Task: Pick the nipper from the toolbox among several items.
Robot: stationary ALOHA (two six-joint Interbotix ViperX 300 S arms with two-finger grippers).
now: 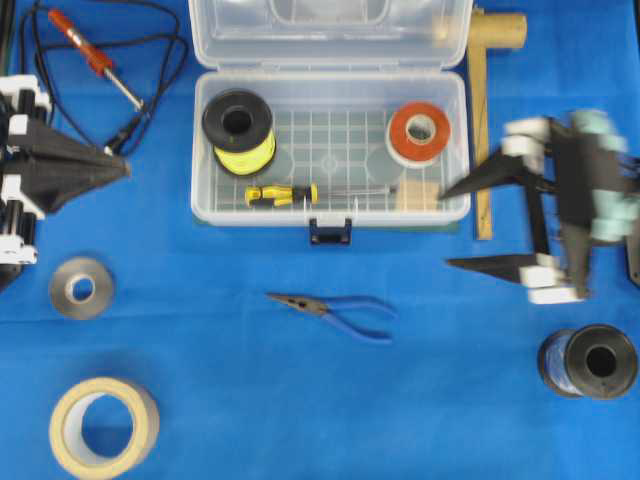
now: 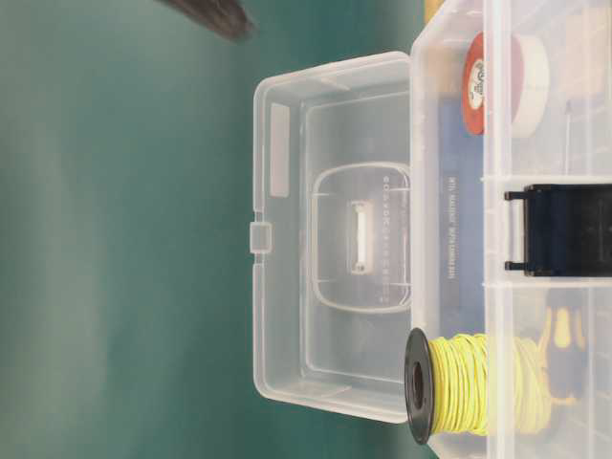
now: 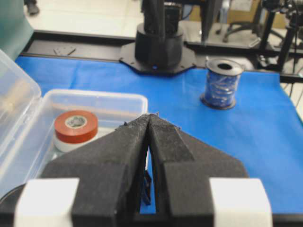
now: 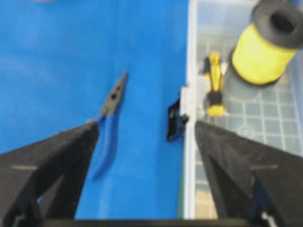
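A blue cloth covers the surface (image 1: 300, 420), and in the overhead view the toolbox (image 1: 330, 212) sits at the upper middle with its clear lid (image 1: 330, 30) thrown back toward the top edge. Inside, a black spool of yellow wire (image 1: 239, 131) stands at the left, a red-orange tape roll (image 1: 418, 132) at the right, a yellow-black screwdriver (image 1: 282, 194) lies along the front wall, and a small wooden block (image 1: 416, 196) rests in the lower right corner. The dark blue latch (image 1: 330, 232) hangs at the front wall's middle.

The nipper (image 1: 335, 309) lies outside the box on the cloth, below the latch near the centre of the frame, its dark tip pointing left and its blue handles to the right. Nothing touches it.

The right gripper (image 1: 478, 226) is at the right of the overhead view, blurred, its jaws spread wide apart and holding nothing; the upper finger's tip reaches to the toolbox's right corner. From its wrist camera the nipper shows between the two dark fingers, left of the latch.

The left gripper (image 1: 122, 165) sits at the left edge, jaws pressed together and holding nothing.

Around the cloth lie a grey tape roll (image 1: 81, 288), a beige tape roll (image 1: 104, 427), a spool of blue wire (image 1: 588, 362), a red-handled soldering iron (image 1: 92, 56) and a wooden mallet (image 1: 484, 100).
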